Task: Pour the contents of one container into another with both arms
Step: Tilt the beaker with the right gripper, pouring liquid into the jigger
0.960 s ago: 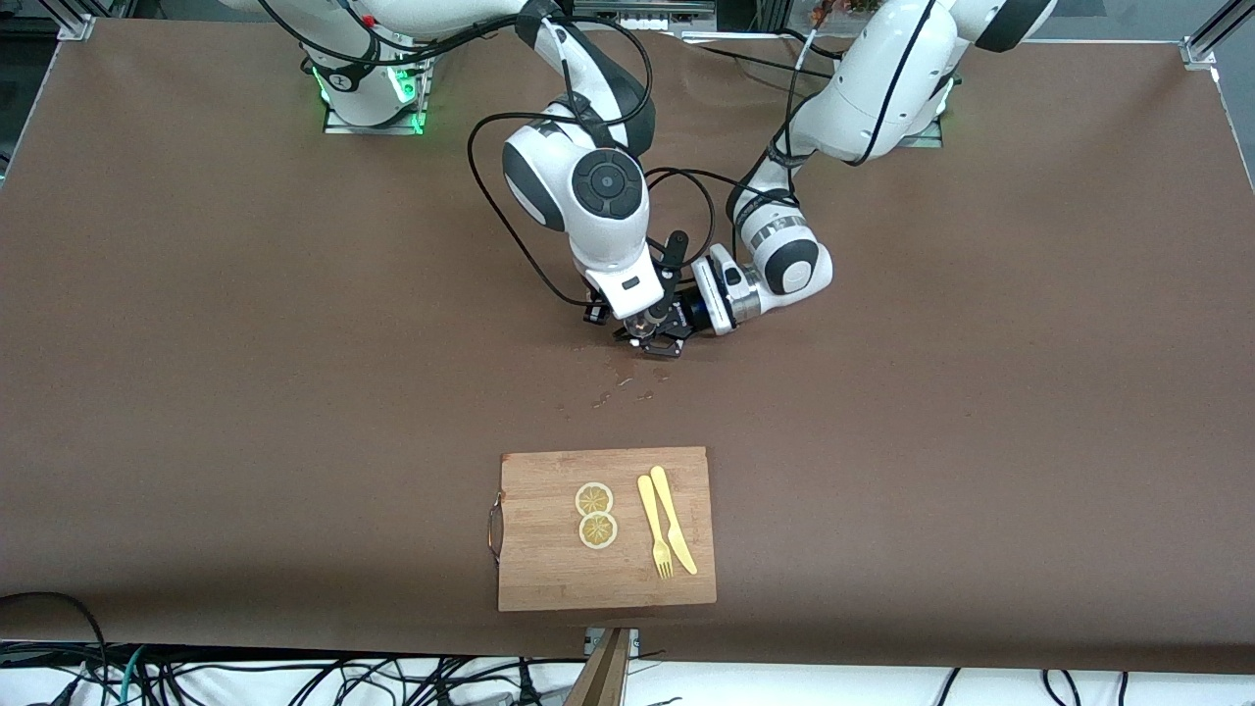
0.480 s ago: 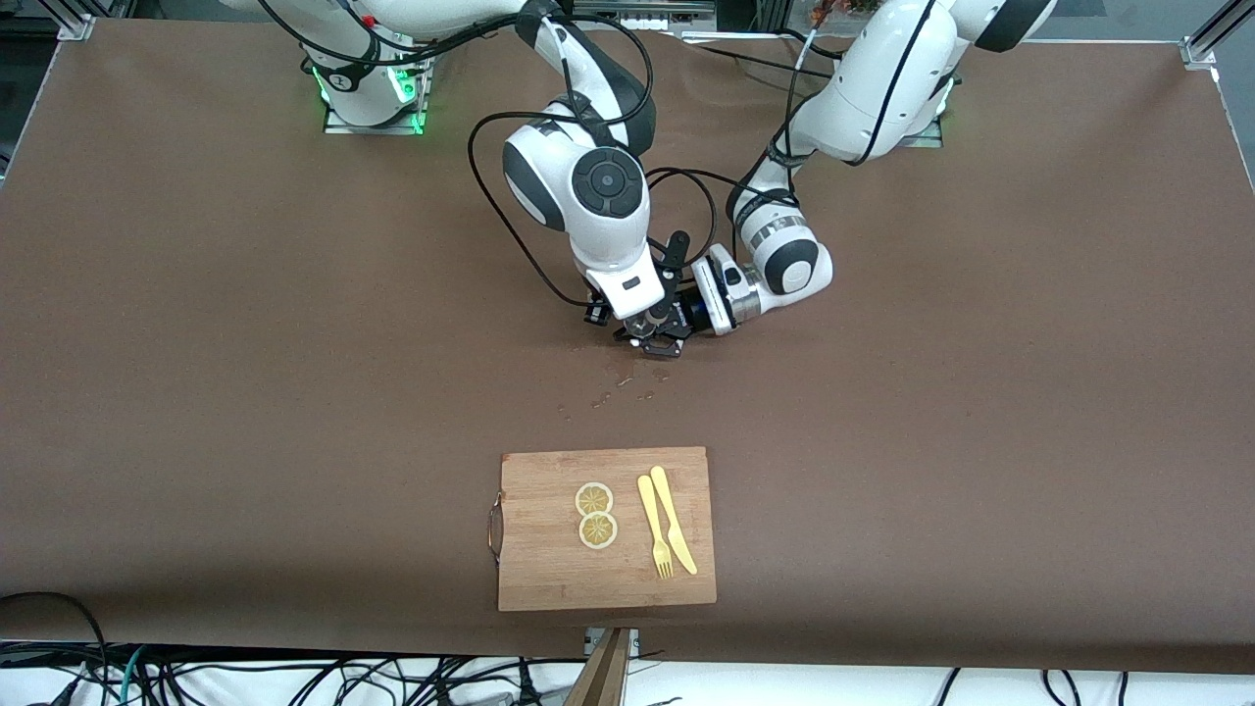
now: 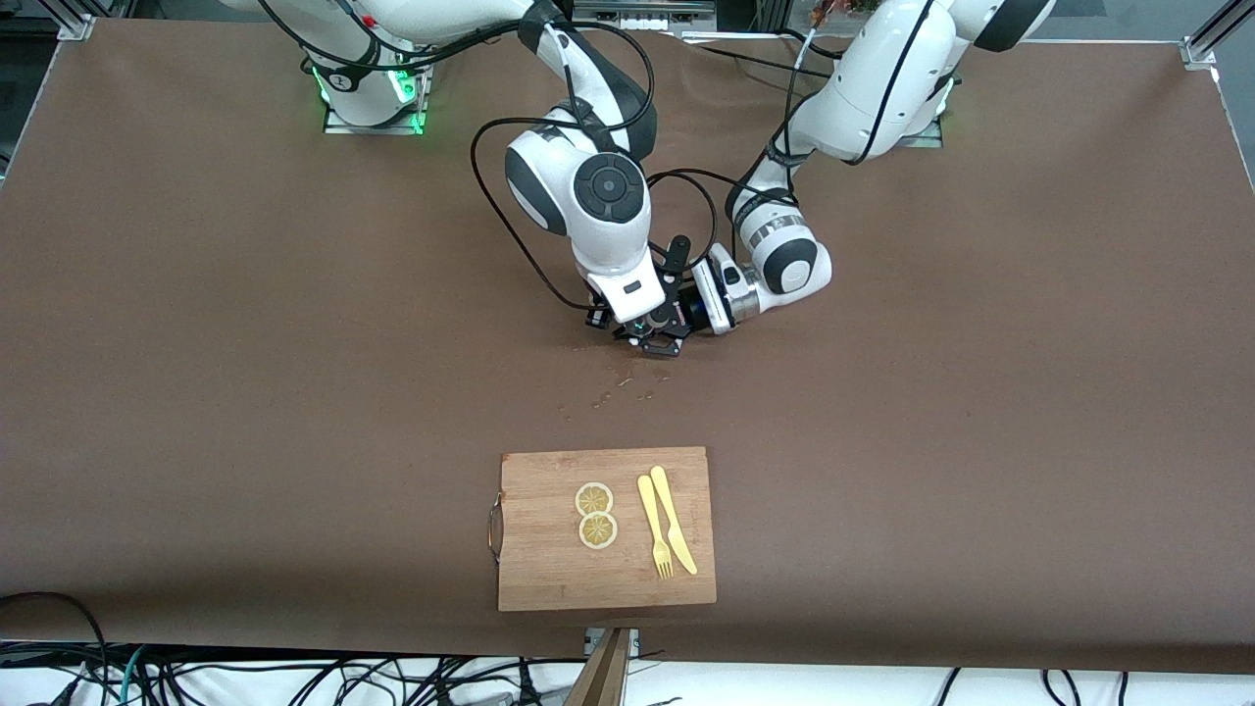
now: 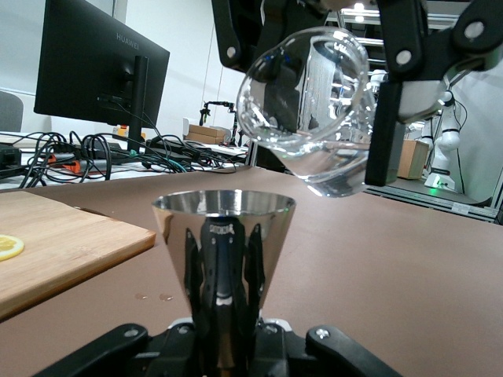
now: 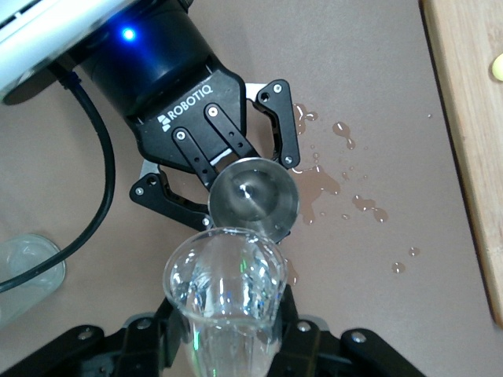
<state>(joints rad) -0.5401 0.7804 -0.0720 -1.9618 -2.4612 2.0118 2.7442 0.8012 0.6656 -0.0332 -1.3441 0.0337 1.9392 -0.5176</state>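
A shiny metal cone-shaped cup (image 4: 224, 236) stands upright in my left gripper (image 4: 224, 345), which is shut on its lower part. My right gripper (image 5: 228, 334) is shut on a clear glass (image 5: 224, 287) holding water. The glass (image 4: 306, 110) is tilted, with its mouth just above the metal cup's rim (image 5: 253, 196). In the front view both grippers meet over the middle of the table, left gripper (image 3: 678, 319) and right gripper (image 3: 642, 333); the containers are hidden under the hands there.
Spilled water drops (image 3: 603, 397) and a puddle (image 5: 322, 184) lie on the brown table under the cups. A wooden cutting board (image 3: 549, 579) with lemon slices (image 3: 595, 515), a fork and a knife (image 3: 667, 529) lies nearer the camera. Another clear container (image 5: 23, 271) sits beside the left hand.
The right arm's wrist has shifted very slightly. Both grips are unchanged.
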